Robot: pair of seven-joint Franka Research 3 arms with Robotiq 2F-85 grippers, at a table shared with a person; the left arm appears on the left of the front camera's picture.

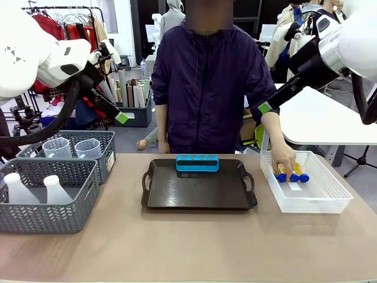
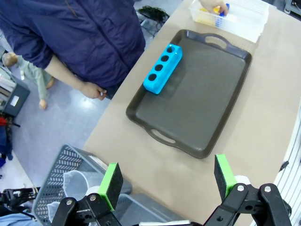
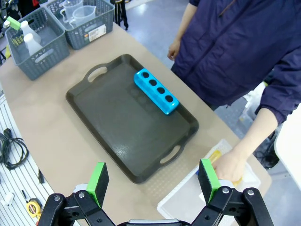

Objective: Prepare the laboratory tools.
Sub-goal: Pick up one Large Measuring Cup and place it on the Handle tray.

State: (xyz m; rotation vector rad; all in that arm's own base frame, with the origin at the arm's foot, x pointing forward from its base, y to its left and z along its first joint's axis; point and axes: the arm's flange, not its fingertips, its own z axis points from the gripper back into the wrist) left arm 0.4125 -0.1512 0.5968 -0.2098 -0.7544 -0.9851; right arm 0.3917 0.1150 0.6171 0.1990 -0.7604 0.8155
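Observation:
Several amber tubes with blue caps (image 1: 293,174) lie in the white lattice basket (image 1: 330,197) at the right, under the person's hand (image 1: 284,159). Two clear beakers (image 1: 57,147) stand in the rear grey basket (image 1: 109,154). Two whitish flasks (image 1: 17,190) stand in the front grey basket (image 1: 79,213). My left gripper (image 1: 115,112) hangs high at the left, open (image 2: 168,176) and holding nothing. My right gripper (image 1: 268,106) hangs high at the right, also open (image 3: 153,181) and holding nothing. In the right wrist view the hand (image 3: 229,165) covers most of the tubes (image 3: 214,157).
A dark tray (image 1: 194,191) sits mid-table with a blue four-hole rack (image 1: 197,163) at its far edge, its holes unfilled (image 3: 156,92). The person stands right behind the table's far edge. Bare tabletop runs along the front.

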